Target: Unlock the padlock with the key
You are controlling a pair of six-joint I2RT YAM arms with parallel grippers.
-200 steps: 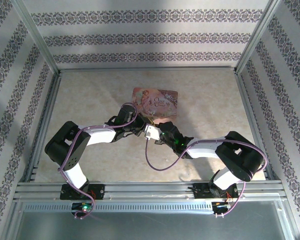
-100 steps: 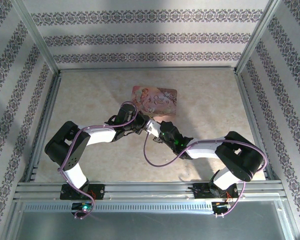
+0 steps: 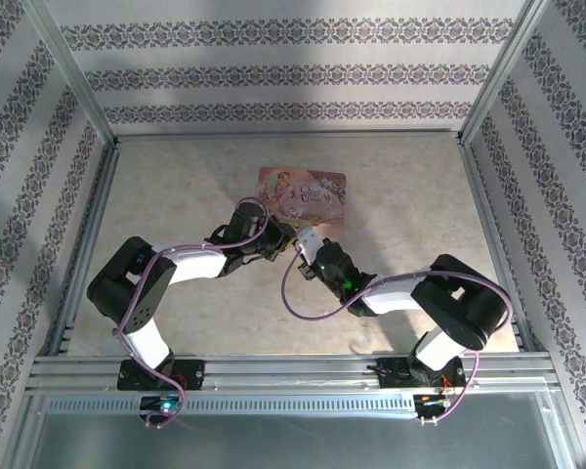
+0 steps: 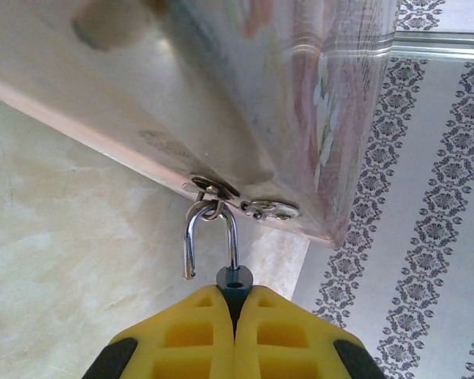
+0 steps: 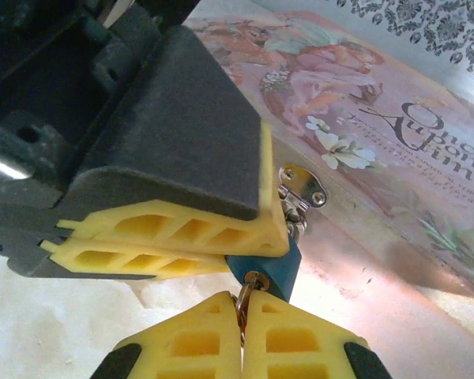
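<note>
The padlock's blue body (image 4: pixel 235 276) is pinched between my left gripper's (image 4: pixel 235 290) shut yellow fingers. Its silvery shackle (image 4: pixel 231 230) is sprung open: one leg hangs free and the loop is hooked through the hasp ring (image 4: pixel 210 189) on the pink tin (image 4: pixel 300 95). In the right wrist view, my right gripper (image 5: pixel 242 298) is shut on the key (image 5: pixel 253 281), whose tip sits in the keyhole of the padlock (image 5: pixel 275 267). The left gripper's fingers (image 5: pixel 182 233) clamp the padlock from the left. From above, both grippers meet at the tin's (image 3: pixel 303 193) near edge.
The tin's metal hasp plate (image 5: pixel 302 183) hangs just above the padlock. The beige marbled table (image 3: pixel 176 195) is bounded by an aluminium frame (image 3: pixel 107 147) and patterned walls. A purple cable (image 3: pixel 303 311) loops below the right arm.
The right wrist has turned almost in place. The tin has shifted slightly away. The left arm has barely moved.
</note>
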